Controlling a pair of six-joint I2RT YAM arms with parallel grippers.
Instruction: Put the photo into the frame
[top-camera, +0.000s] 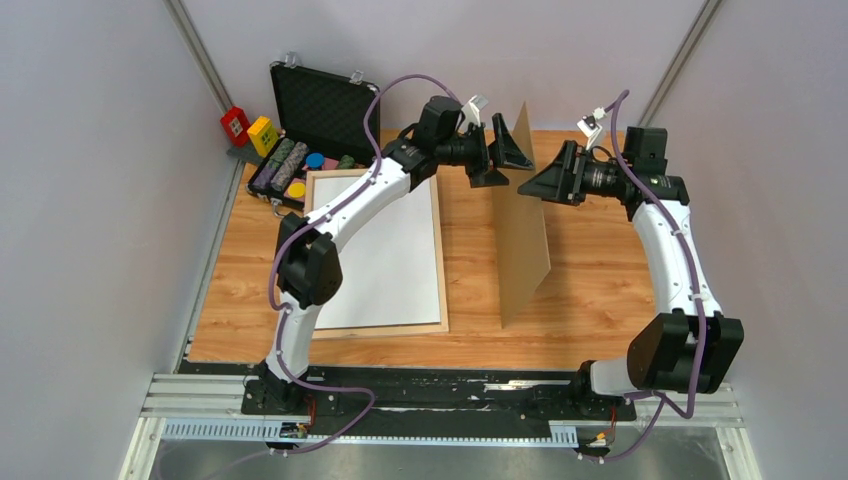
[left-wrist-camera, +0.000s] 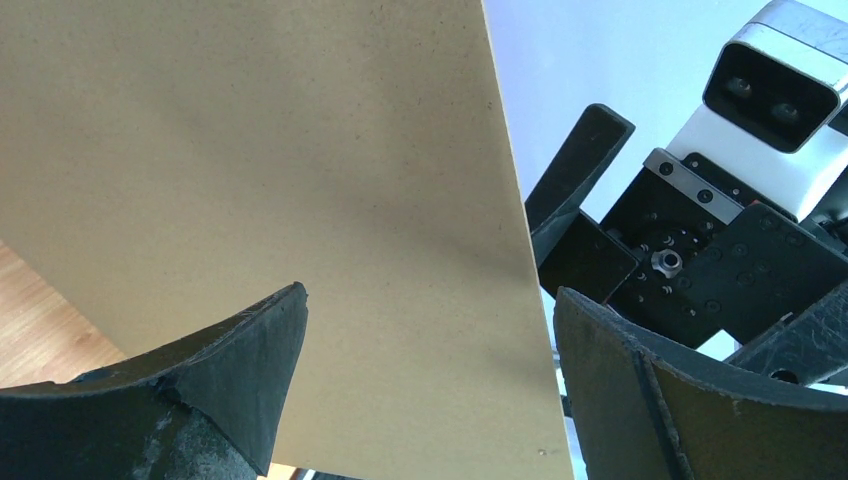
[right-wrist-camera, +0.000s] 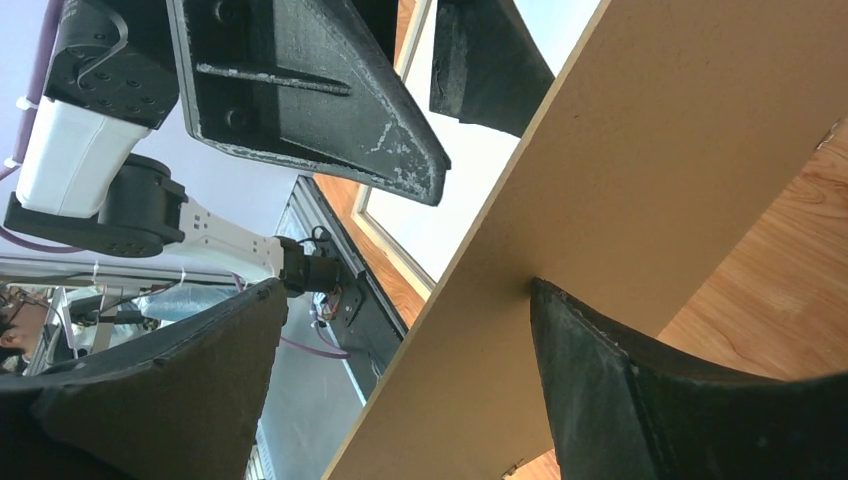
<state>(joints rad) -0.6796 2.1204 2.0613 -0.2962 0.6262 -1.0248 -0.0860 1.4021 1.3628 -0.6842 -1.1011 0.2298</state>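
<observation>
While upright between two jaw pairs, one board (top-camera: 523, 250), beside one frame (top-camera: 442, 250).

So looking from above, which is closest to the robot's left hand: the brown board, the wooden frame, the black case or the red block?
1. Brown board, right beside the left hand.
2. Wooden frame, lying flat to its left.
3. Black case, back left.
4. Red block, far back-left corner.

Overhead looks down; wrist cameras closely share board (left-wrist-camera: 300, 150).

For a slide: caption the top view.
Left fingers and right fingers flank upright brown board; pale wooden rectangular frame lies flat.
</observation>
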